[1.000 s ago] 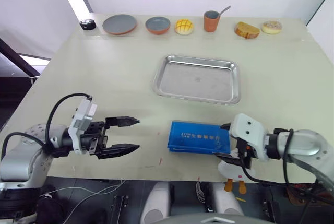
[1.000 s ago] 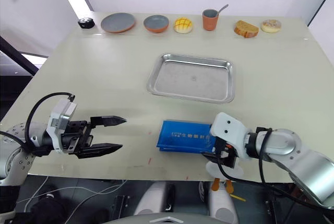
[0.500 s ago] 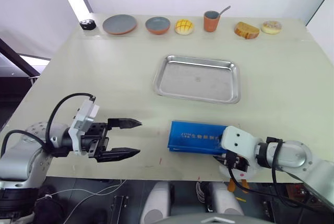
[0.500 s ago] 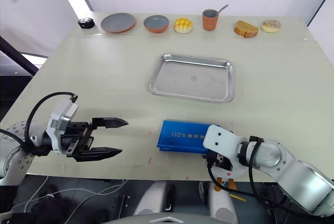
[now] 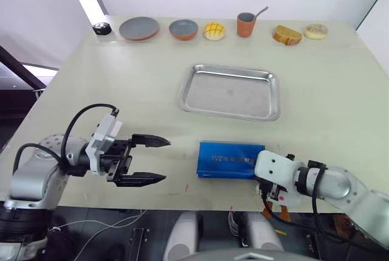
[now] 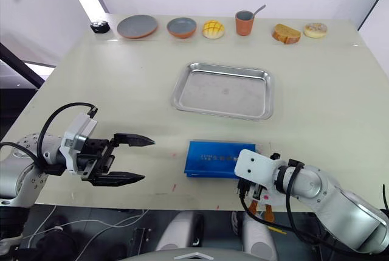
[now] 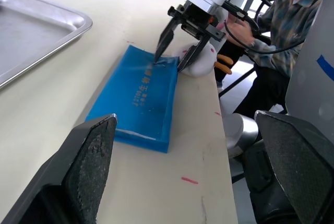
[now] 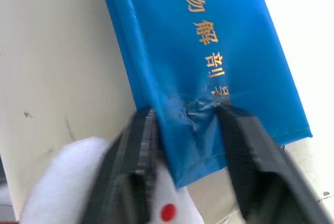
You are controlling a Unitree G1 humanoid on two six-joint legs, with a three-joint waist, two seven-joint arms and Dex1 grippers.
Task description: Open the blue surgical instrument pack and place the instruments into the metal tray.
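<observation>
right gripper (image 7: 174, 51) has closed in, now pinching the near-right corner of the blue surgical instrument pack (image 5: 230, 159) | pack flat at table front edge, still shut | left gripper (image 5: 157, 160) spread wide, nearer | metal tray (image 5: 230, 91) empty | looks ready to open

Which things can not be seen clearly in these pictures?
- Instruments: none visible; the pack is closed, in every view.
- Toy: mostly behind the right gripper in the eye views, cut by the edge in the right wrist view.
- Pack print: too small to read in the eye views.
- Cup contents: hidden by its wall.
</observation>
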